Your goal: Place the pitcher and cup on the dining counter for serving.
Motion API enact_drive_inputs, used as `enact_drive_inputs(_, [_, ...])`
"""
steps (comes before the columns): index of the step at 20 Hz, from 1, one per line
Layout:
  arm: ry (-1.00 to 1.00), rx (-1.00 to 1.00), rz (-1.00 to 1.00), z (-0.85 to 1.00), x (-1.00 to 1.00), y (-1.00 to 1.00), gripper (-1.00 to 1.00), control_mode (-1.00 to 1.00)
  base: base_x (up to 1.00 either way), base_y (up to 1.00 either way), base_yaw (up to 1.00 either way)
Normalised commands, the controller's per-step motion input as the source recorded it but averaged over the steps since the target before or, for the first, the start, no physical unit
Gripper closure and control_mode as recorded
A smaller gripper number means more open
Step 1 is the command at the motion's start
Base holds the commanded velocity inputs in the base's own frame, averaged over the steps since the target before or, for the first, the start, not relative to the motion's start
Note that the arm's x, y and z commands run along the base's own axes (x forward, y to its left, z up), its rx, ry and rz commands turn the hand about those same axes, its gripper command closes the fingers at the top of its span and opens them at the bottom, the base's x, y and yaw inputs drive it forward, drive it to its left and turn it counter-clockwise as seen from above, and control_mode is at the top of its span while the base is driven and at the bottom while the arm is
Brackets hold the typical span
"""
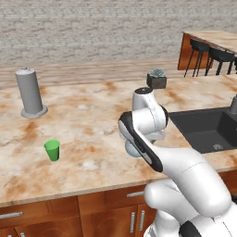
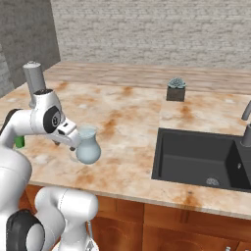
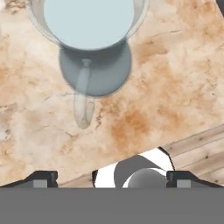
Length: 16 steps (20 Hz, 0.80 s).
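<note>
The pale blue-grey pitcher (image 2: 88,148) stands upright on the marble counter near its front edge. My gripper (image 2: 72,142) hangs just to its left, fingers pointing down. In the hand view the pitcher (image 3: 89,30) is seen from above at the top of the picture. There my gripper (image 3: 111,179) is open, its tips wide apart and nothing between them. My arm covers most of the pitcher (image 1: 131,150) in the left base view. The green cup (image 1: 52,150) stands upright further left on the same counter. The dining counter (image 1: 217,39) lies far off at the upper right.
A tall grey cylinder (image 1: 30,92) stands at the back left of the counter. A small potted plant (image 1: 156,79) sits at the back. The dark sink (image 2: 196,157) and its faucet (image 2: 246,125) are to the right. Black stools (image 1: 200,46) line the dining counter.
</note>
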Motion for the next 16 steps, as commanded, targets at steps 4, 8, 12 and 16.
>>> enact_drive_inputs(4, [0.00, 0.00, -0.22, -0.30, 0.11, 0.19, -1.00, -1.00, 0.00, 0.00, 0.00])
enact_drive_inputs(8, [0.00, 0.00, -0.15, -0.27, 0.38, 0.05, -1.00, -1.00, 0.00, 0.00, 0.00])
enact_drive_inputs(12, [0.00, -0.01, -0.11, -0.19, 0.44, 0.03, -1.00, -1.00, 0.00, 0.00, 0.00])
enact_drive_inputs(16, [0.00, -0.02, -0.09, -0.16, 0.44, 0.00, -1.00, -1.00, 0.00, 0.00, 0.00])
